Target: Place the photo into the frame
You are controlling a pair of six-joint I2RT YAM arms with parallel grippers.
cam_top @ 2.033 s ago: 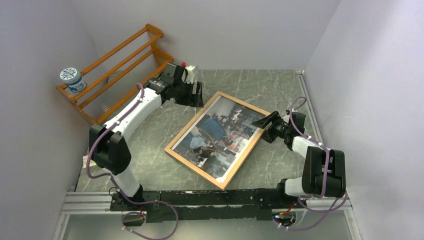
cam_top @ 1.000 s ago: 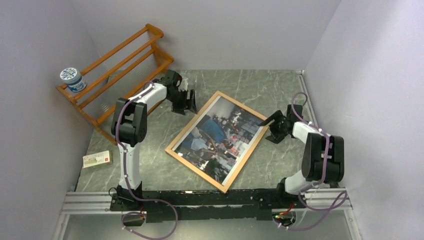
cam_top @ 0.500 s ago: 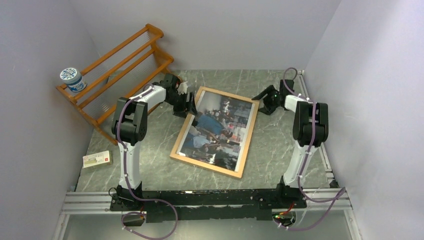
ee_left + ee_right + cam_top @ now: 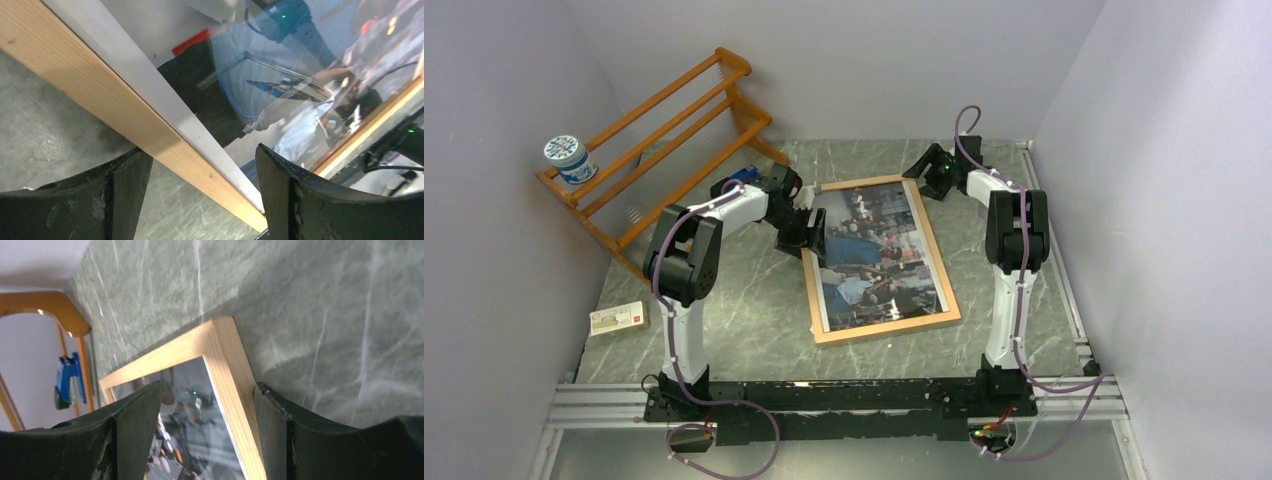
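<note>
**Holding: framed photo on table, both grippers at its far end**

1. Table point(image 4: 734, 300): we record a grey-green marbled top that bears every item below.
2. Frame point(image 4: 884, 328): light-wood border, lying flat in the middle of the table, its long sides running near to far.
3. Photo point(image 4: 874, 255): colour street scene, face up inside the frame under a reflective surface.
4. Rack point(image 4: 664, 120): orange-brown slats, against the far-left wall.
5. Left gripper point(image 4: 809, 232): at the frame's far-left long side, fingers spread, the wood border lying between them.
6. Right gripper point(image 4: 921, 170): at the frame's far-right corner, fingers spread to either side of it.
7. Tub point(image 4: 567, 158): blue and white, standing on the rack's near end.
8. Small box point(image 4: 619, 318): at the table's left edge, well apart from the frame.
</note>
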